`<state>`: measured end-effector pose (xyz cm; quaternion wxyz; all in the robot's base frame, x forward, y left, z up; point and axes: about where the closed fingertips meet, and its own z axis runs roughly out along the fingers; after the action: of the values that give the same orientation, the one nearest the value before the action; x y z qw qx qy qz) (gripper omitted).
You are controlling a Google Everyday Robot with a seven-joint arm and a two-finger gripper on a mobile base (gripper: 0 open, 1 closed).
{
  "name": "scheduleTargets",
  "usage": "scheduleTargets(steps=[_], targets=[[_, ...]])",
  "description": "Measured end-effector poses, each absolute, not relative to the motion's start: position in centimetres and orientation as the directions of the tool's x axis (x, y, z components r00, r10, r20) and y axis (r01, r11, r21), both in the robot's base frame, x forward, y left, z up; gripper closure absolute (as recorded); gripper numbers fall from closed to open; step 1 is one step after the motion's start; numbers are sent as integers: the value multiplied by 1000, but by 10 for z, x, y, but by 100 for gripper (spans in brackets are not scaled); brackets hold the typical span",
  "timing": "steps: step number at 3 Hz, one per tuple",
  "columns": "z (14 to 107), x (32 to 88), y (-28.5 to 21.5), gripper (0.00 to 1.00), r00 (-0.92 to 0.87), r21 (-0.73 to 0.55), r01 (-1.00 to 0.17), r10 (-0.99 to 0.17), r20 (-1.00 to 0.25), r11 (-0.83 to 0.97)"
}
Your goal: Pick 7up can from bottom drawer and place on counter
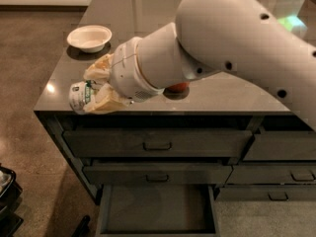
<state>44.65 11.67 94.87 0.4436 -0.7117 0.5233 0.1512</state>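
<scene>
My gripper (pixel 94 89) is shut on the 7up can (pixel 80 96), a silvery-white can with green marking, held on its side. It hovers over the front left part of the glossy grey counter (pixel 118 23), close to the front edge. Whether the can touches the surface, I cannot tell. The cream fingers (pixel 106 101) wrap the can above and below. The bottom drawer (pixel 157 210) stands pulled open below the two handled drawers, and its dark inside is bare. My big white arm (pixel 232 38) crosses the counter from the right.
A white bowl (pixel 89 37) sits on the counter's back left. A red fruit (pixel 178 87) peeks out under my arm near mid-counter. A narrower drawer stack (pixel 281 172) is on the right. A dark object (pixel 7 196) stands on the floor at the left.
</scene>
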Motion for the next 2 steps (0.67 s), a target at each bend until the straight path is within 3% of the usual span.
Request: scheduleTargets(steps=[2], targets=[[919,544,97,100,412,-457,-885,-606,-680,-89]])
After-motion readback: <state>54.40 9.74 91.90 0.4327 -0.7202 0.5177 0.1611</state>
